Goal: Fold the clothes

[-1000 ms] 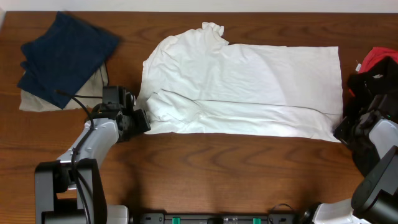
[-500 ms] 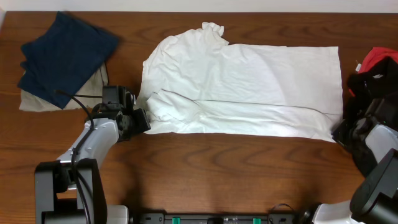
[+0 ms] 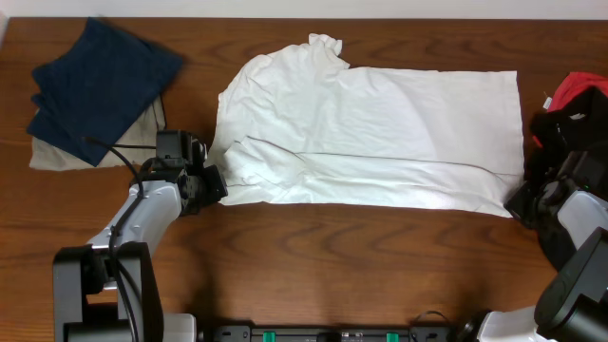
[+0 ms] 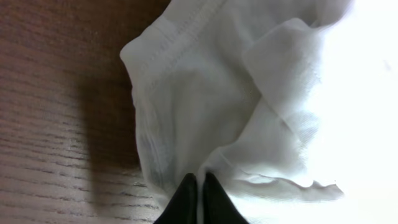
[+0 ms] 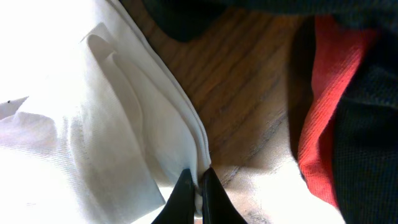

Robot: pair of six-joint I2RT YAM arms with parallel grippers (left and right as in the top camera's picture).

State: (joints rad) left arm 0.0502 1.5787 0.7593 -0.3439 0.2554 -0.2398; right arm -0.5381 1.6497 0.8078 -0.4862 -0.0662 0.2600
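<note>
Both grips just closed: your left gripper (image 4: pixel 198 186) pinches the T-shirt (image 3: pixel 380 133) at its 8 o'clock corner, right gripper (image 5: pixel 194 183) at 4 o'clock. Shirt lies mid-table; looks ready to lift and fold.

We see the tee (image 3: pixel 380 123): plain white, spread flat w/ long axis left-right, near part folded over along a lengthwise crease, collar end rumpled at left, hem at right.
</note>
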